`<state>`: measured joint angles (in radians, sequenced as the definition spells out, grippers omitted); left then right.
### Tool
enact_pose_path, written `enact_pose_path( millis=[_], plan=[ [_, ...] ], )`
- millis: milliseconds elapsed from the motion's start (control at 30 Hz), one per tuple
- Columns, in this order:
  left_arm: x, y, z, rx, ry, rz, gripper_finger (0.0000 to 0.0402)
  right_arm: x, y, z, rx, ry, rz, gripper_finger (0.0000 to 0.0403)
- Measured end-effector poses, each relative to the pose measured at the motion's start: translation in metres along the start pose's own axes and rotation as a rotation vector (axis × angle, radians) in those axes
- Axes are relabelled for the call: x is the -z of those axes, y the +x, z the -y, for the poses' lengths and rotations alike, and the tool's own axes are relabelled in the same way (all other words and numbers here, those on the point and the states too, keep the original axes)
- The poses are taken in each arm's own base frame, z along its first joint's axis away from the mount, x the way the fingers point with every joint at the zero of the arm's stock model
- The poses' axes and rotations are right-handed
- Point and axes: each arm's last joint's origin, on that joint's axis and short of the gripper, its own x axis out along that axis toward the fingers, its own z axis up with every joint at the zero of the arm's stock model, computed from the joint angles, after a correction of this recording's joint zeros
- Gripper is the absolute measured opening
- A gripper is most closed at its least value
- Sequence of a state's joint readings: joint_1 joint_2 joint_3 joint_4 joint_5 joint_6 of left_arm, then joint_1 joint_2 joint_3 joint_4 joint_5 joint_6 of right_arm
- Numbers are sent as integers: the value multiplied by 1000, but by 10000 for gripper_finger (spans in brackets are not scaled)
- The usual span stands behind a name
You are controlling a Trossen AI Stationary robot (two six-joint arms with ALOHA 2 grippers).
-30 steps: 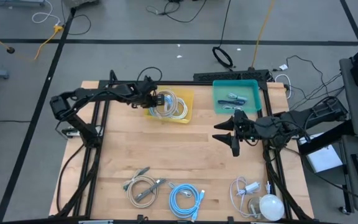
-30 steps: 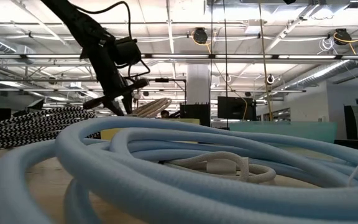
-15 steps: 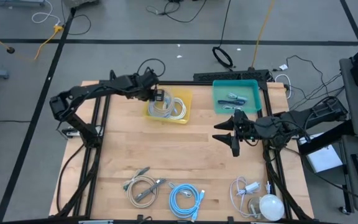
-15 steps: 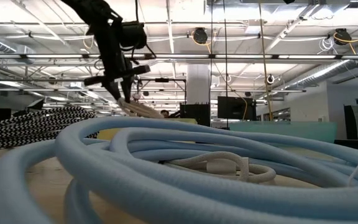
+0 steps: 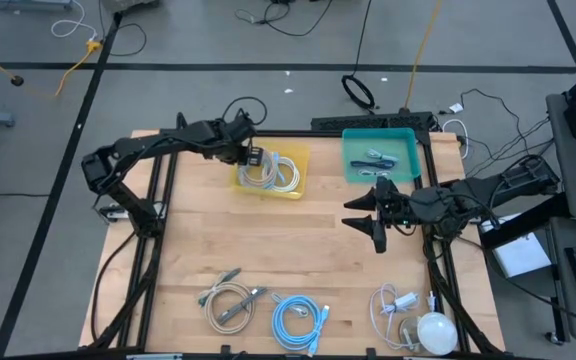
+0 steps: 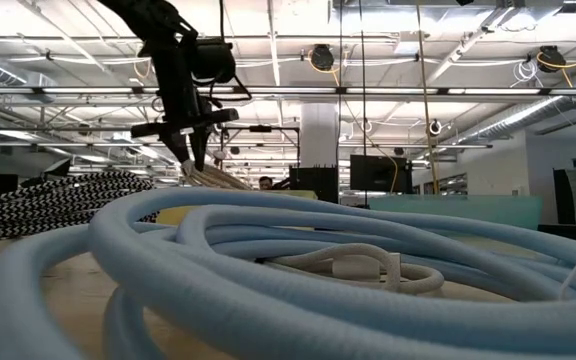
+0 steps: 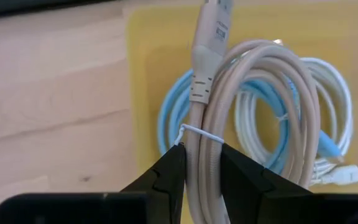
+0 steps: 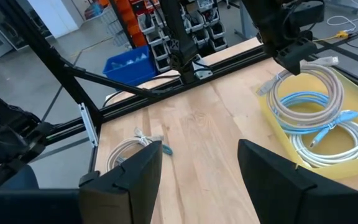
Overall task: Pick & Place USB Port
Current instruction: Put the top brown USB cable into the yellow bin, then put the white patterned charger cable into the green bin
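Observation:
A beige USB cable, coiled and bound with a white tie, sits over the yellow tray at the table's far middle. Its plug points away from my fingers. My left gripper is above the tray's left part, pointing steeply down, shut on the coil. A light-blue cable and a white cable lie in the tray beneath it. My right gripper hovers open over the table's right middle, holding nothing. My left gripper pinches two strands of the beige coil between its two fingers, just below the white tie. The fingers come from above, slanting, and lie across the strands. The held end is raised; the coil's far part lies on the cables in the tray.
A teal tray with small cables stands right of the yellow one. Along the near edge lie a grey-beige cable, a light-blue cable, and a white cable with a white round thing. Bare wood lies between.
My left gripper has risen and tipped more steeply down over the yellow tray's left part. The beige coil, which stuck out nearly level beside the fingers, now slopes down toward the tray.

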<state>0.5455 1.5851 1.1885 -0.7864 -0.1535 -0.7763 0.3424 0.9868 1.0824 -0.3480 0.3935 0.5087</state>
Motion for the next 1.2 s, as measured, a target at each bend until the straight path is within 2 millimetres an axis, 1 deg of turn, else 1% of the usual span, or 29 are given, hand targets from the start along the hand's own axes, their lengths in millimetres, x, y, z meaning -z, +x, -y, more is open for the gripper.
enact_pose_path(
  millis=[200, 300, 433, 533, 667, 767, 867, 933, 1033, 1133, 1200],
  plan=[
    [0, -1, 10, 68, 68, 38, 93, 0, 0, 0, 0, -5, 0, 203],
    [0, -1, 11, 70, 75, 40, 93, 0, 0, 0, 0, -5, 0, 203],
    [2, 0, 7, 24, 80, 21, 99, 0, 0, 0, -1, -1, 0, 203],
    [4, 3, 3, -13, 65, -12, 129, 0, 0, 0, -1, -1, 0, 203],
    [7, 12, 0, -72, 20, -60, 194, 0, 0, 0, -2, -1, 0, 203],
    [9, 17, 2, -76, 23, -81, 244, 0, 0, 0, -2, -1, 0, 203],
    [11, 16, 6, -67, 35, -68, 279, 0, 0, 0, -2, 0, -1, 203],
    [9, 12, 10, -62, 51, -55, 290, 0, 0, 0, -2, 2, -1, 203],
    [0, -3, 19, -8, 86, -11, 290, 0, 0, 0, -3, 3, -2, 203],
    [-7, -24, 36, 113, 170, -12, 279, 0, 0, 0, -11, 3, -6, 203],
    [-6, -42, 52, 237, 263, -38, 270, 1, 0, -1, -32, 4, -18, 203]
  ],
)
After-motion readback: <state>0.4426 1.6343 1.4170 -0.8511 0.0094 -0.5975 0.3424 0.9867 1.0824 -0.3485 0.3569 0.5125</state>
